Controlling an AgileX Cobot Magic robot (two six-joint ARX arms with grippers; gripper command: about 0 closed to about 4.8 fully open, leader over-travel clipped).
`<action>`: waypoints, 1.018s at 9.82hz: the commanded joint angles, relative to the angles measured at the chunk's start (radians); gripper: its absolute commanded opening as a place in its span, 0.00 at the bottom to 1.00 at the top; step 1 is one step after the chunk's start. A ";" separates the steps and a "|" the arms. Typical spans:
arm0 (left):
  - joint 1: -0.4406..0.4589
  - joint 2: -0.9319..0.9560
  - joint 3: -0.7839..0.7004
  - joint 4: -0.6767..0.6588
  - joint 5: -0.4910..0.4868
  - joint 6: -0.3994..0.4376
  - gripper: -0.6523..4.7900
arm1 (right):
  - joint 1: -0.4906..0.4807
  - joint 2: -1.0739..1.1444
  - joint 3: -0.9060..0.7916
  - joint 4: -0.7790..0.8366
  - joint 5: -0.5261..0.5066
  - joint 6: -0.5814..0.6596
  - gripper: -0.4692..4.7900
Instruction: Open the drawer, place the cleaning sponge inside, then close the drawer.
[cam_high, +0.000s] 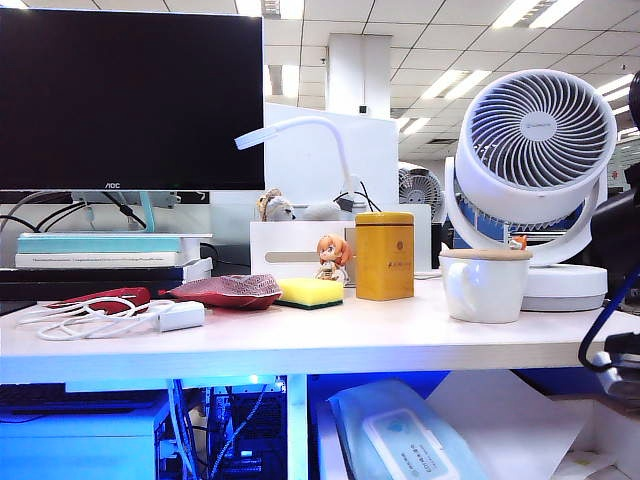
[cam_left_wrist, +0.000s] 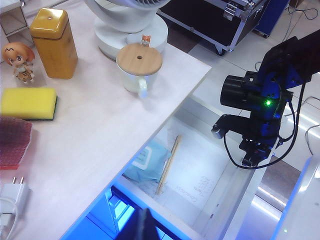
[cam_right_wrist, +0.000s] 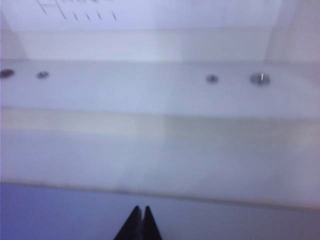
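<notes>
The cleaning sponge (cam_high: 310, 292), yellow with a dark green underside, lies flat on the white desk between a red mesh pouch and a yellow tin; it also shows in the left wrist view (cam_left_wrist: 28, 103). The drawer (cam_left_wrist: 240, 200) under the desk's right half stands pulled out, with its inside showing (cam_high: 520, 420). My right gripper (cam_right_wrist: 140, 212) is shut and empty, close to the drawer's white front panel (cam_right_wrist: 160, 145). The left wrist view shows that arm (cam_left_wrist: 260, 115) at the drawer's front edge. My left gripper (cam_left_wrist: 145, 225) is shut and empty, hovering above the desk's front edge.
A white mug with a wooden lid (cam_high: 485, 283), a yellow tin (cam_high: 384, 256), a figurine (cam_high: 333, 258), a fan (cam_high: 535, 160), a red pouch (cam_high: 232, 290) and a charger with cable (cam_high: 180, 316) share the desk. Inside the drawer lie a blue packet (cam_left_wrist: 145, 162) and a thin stick (cam_left_wrist: 169, 165).
</notes>
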 joint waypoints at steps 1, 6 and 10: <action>0.000 -0.002 0.005 0.010 0.004 0.004 0.11 | 0.001 -0.067 0.024 0.079 0.008 -0.002 0.08; 0.000 -0.002 0.005 0.051 -0.040 0.003 0.11 | 0.001 -0.357 0.111 0.288 -0.027 -0.010 0.08; 0.000 0.011 0.005 0.116 -0.078 0.003 0.11 | 0.003 -0.760 0.122 0.356 -0.035 -0.009 0.08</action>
